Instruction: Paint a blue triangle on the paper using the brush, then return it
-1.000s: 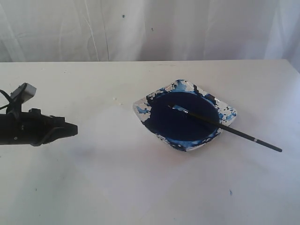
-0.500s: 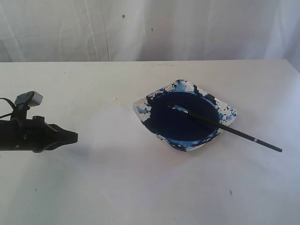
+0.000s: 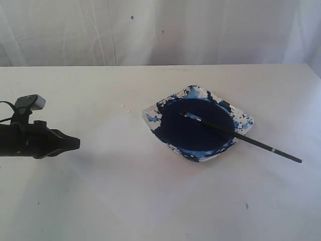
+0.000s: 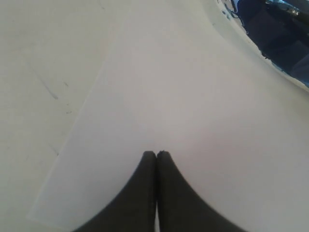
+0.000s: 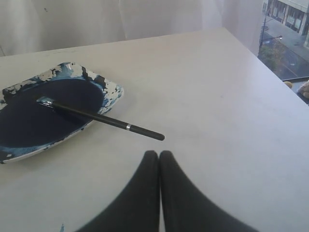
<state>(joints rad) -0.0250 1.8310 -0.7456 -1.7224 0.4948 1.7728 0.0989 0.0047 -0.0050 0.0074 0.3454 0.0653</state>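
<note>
The brush point(image 3: 241, 137) lies across the paint dish point(image 3: 165, 103), bristles over the dark blue paint and handle sticking out over the rim onto the table. In the right wrist view the brush point(image 5: 99, 119) and the dish point(image 5: 112, 92) lie just ahead of my right gripper point(image 5: 159, 153), which is shut and empty, near the handle's end. My left gripper point(image 3: 77, 143) hovers far left of the dish, shut and empty point(image 4: 156, 153), over the paper point(image 4: 183, 96). The paper point(image 3: 125, 170) is faint on the white table. No blue triangle shows on it.
The white tabletop point(image 3: 75, 85) reaches back to a white curtain point(image 3: 150, 30). A small blue paint speck point(image 3: 246, 206) marks the table near the front right. The table's corner and edge point(image 5: 241, 41) lie beyond the right gripper, with a window behind.
The left gripper dipped a little lower, then drew slightly back to the left. The brush and dish have not moved.
</note>
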